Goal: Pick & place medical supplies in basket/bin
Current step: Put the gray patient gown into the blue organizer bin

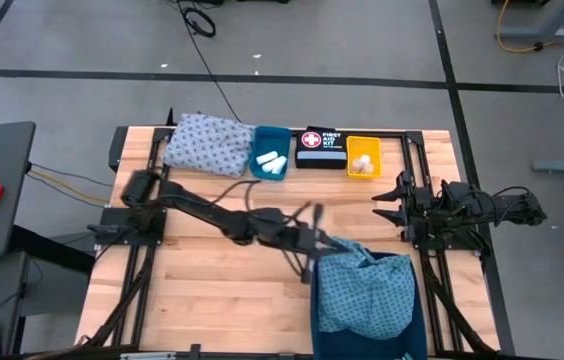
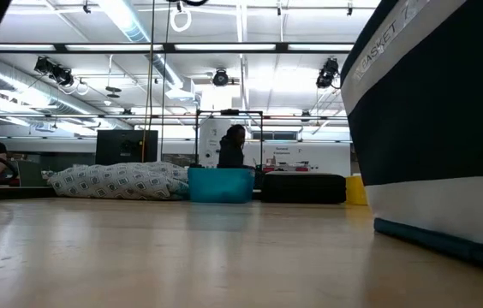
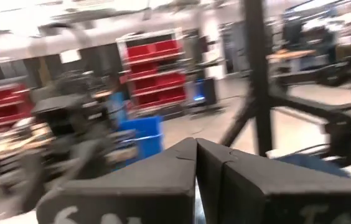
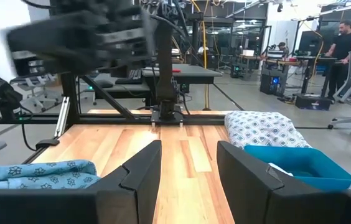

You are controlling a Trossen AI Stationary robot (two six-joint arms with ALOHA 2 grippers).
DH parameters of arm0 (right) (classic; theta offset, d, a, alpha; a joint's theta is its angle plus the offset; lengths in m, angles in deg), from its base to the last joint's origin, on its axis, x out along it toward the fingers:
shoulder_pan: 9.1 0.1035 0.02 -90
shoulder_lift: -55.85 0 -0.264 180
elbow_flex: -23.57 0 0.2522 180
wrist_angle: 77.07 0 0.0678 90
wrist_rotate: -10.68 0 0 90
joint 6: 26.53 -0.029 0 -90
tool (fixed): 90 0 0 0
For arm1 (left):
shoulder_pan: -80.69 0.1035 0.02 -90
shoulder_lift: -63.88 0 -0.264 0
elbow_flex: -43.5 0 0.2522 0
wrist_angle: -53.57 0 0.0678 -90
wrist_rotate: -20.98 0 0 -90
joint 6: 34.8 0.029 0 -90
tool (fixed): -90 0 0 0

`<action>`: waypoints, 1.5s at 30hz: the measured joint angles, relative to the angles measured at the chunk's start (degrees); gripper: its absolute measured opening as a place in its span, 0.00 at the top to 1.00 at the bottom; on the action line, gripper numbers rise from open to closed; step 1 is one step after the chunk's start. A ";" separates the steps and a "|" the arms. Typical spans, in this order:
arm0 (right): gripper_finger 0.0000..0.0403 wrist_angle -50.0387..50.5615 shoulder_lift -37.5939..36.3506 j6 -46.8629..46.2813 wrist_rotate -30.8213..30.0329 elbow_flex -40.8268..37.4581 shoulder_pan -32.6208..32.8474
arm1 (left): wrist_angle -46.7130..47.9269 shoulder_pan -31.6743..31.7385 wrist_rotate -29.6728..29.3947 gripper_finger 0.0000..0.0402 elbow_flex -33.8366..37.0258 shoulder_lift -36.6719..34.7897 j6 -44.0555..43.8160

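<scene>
Wooden slats make up the desk (image 1: 212, 290), which stands on a grey workshop floor with black tape lines. Along its far edge, left to right, lie the whitish-blue cloth (image 1: 208, 144), a teal bin (image 1: 269, 153) with white rolls (image 1: 271, 160) inside, a black first-aid box (image 1: 320, 148) and a yellow bin (image 1: 364, 156) holding small pale vials (image 1: 363, 163).

From the desk's left side the left arm stretches across toward the middle. Its left hand (image 1: 314, 238) hangs clenched, fingers pressed together with nothing between them, just beside the far-left corner of the dark blue basket (image 1: 417, 300). That basket sits at the near edge, right of centre, and the teal cloth (image 1: 366, 290) lies piled in it, spilling over the rim — close to the left hand but apart from it.

At the right side waits the right hand (image 1: 387, 200), its fingers parted and empty, pointing inward across the bare wood. Its wrist view shows the teal cloth (image 4: 35, 174) to one side and the whitish-blue cloth (image 4: 259, 129) and teal bin (image 4: 300, 165) to the other — none within its fingers.
</scene>
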 joint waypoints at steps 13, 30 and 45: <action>0.60 0.01 0.01 0.02 0.00 0.00 0.01 | -0.18 3.03 -23.10 1.00 35.47 -26.33 1.60; 0.60 -4.69 4.71 0.09 -3.32 0.02 -0.01 | 46.13 16.51 -32.16 1.00 47.19 -38.11 -12.22; 0.60 -32.16 42.54 6.81 -13.75 0.02 -0.19 | 62.26 30.70 -31.44 0.91 45.77 -38.09 -7.26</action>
